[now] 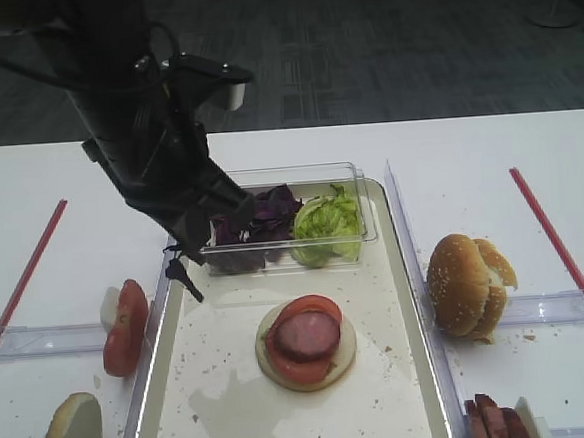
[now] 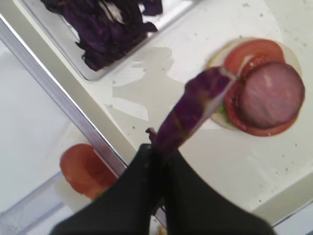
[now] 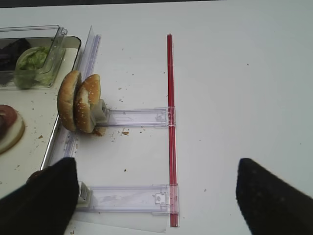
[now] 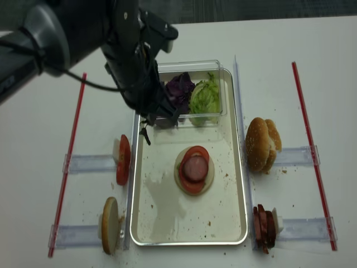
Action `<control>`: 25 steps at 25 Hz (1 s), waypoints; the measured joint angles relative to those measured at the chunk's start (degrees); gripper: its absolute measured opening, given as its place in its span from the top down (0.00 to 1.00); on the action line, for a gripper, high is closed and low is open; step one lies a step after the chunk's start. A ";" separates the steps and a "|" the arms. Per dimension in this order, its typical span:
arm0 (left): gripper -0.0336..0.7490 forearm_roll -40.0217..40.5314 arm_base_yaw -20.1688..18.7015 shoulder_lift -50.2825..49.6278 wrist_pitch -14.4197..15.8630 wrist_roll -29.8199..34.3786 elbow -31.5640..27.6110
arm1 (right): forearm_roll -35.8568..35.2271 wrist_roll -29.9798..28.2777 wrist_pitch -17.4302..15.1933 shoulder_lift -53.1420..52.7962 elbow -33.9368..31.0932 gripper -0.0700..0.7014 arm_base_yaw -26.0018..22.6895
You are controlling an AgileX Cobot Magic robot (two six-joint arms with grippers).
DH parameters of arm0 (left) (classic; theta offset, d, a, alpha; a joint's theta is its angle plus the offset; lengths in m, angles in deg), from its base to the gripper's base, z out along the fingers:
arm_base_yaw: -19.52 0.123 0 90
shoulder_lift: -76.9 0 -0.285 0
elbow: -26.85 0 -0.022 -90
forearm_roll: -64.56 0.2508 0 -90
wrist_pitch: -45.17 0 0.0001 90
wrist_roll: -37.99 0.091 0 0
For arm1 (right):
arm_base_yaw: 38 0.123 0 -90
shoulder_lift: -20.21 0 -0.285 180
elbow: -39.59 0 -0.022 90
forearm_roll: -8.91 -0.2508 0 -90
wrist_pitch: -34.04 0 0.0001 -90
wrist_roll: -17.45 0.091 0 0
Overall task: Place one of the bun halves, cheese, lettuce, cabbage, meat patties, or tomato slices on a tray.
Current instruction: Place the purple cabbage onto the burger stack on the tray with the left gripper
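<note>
A large shallow metal tray [image 1: 398,302] sits in the middle of a white table [image 1: 468,157]. The left gripper [image 1: 184,275] hangs over the tray's far left corner, its jaws pinched closed on a strip of purple cabbage [image 2: 190,110]; in the left wrist view the strip sticks out from between the black fingers [image 2: 122,196] and points toward the stack in the tray. That stack lies to the right of and nearer than the gripper, apart from it: a pale flat bun half [image 1: 344,357] with a tomato slice [image 1: 314,313] and a round meat patty [image 1: 307,335] on top. Just right of the gripper, at the far end of the tray, a clear plastic box [image 1: 354,175] holds more cabbage [image 1: 262,216] on its left and light green lettuce [image 1: 328,226] on its right. Left of the tray, outside the rim, tomato slices [image 1: 126,326] stand on edge in a clear holder, and a pale bun half [image 1: 72,435] stands nearer. Right of the tray, sesame bun halves [image 1: 467,285] stand upright in another clear holder, with meat patties [image 1: 490,421] on edge nearer (only partly in view). The right gripper [image 3: 156,196] hovers over the table to the right of the tray with its fingers spread wide apart, nothing between them. Red strips [image 1: 554,241] lie along the table on both sides.
</note>
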 joint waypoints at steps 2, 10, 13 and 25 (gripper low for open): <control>0.94 0.00 -0.23 1.14 -0.28 -0.62 -1.76 | 0.00 0.00 0.00 0.00 0.00 0.05 0.00; 0.95 0.00 -2.35 1.42 -1.60 -1.47 -2.81 | 0.00 0.00 0.00 0.00 0.00 0.05 0.00; 0.94 0.00 -5.10 1.42 -2.90 -1.91 -2.81 | 0.00 0.00 0.00 0.00 0.00 0.05 0.00; 0.95 -1.41 -12.85 1.30 -6.94 -3.16 -2.81 | 0.00 0.00 0.00 0.00 0.00 0.05 0.00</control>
